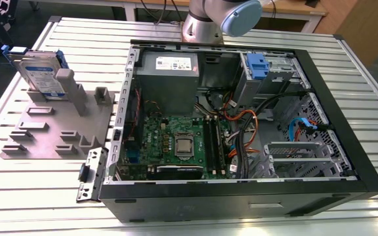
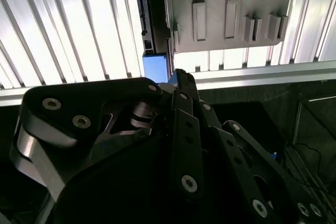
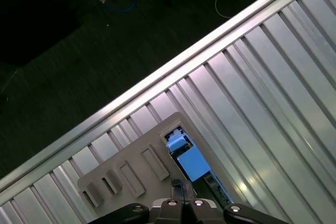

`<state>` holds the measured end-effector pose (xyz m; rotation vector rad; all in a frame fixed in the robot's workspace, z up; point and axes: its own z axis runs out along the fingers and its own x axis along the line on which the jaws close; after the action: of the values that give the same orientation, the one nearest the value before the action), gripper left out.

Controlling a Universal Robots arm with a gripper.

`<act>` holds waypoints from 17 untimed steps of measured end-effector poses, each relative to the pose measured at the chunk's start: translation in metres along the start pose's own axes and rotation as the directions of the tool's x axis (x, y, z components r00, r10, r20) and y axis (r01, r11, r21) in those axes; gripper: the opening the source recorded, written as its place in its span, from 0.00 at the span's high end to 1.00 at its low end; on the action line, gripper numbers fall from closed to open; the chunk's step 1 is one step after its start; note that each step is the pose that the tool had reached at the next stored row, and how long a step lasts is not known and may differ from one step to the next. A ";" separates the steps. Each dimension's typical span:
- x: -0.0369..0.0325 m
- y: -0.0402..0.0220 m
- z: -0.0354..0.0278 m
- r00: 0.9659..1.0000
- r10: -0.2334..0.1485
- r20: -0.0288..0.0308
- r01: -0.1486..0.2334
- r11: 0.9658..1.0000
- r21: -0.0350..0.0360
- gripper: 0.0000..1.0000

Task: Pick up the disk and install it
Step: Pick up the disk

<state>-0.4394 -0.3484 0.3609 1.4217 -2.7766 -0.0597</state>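
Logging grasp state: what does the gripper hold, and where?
Nothing. The silver rectangular disk in its blue frame stands in the grey fixture, clear of the gripper.

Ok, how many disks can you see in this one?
1. The disk stands tilted in the grey holder at the exterior view's left, outside the computer case. Others may be hidden inside the case.

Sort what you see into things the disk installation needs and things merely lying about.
Needed: disk, gripper, open computer case.
Lying about: power supply, motherboard, orange cables.
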 end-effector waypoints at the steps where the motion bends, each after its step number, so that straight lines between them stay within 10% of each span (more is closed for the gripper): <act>1: 0.0000 0.0000 0.0000 1.000 -0.004 0.000 0.004 1.000 0.000 0.89; 17: 0.0000 0.0000 0.0000 0.998 -0.057 -0.003 0.057 0.998 0.000 0.89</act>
<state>-0.4394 -0.3484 0.3610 1.4998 -2.7339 -0.0587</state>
